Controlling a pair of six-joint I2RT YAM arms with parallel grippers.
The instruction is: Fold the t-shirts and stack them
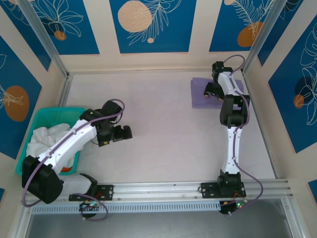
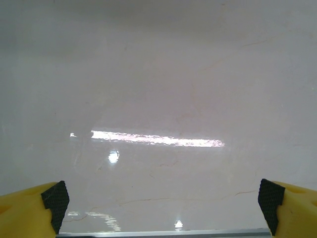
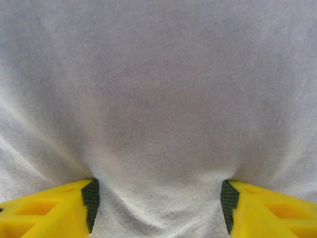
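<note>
The lavender t-shirt (image 1: 200, 98) lies as a flat rectangle at the far right corner of the counter (image 1: 163, 139). The right pincer (image 1: 208, 91) is down on it, its yellow fingers (image 3: 44, 208) spread apart and pressing into the cloth, which dimples between them with no fold caught. The left pincer (image 1: 124, 133) hangs released, jaws wide over bare counter just right of the teal basket (image 1: 54, 110), where the white t-shirts (image 1: 47, 138) lie crumpled in a heap.
</note>
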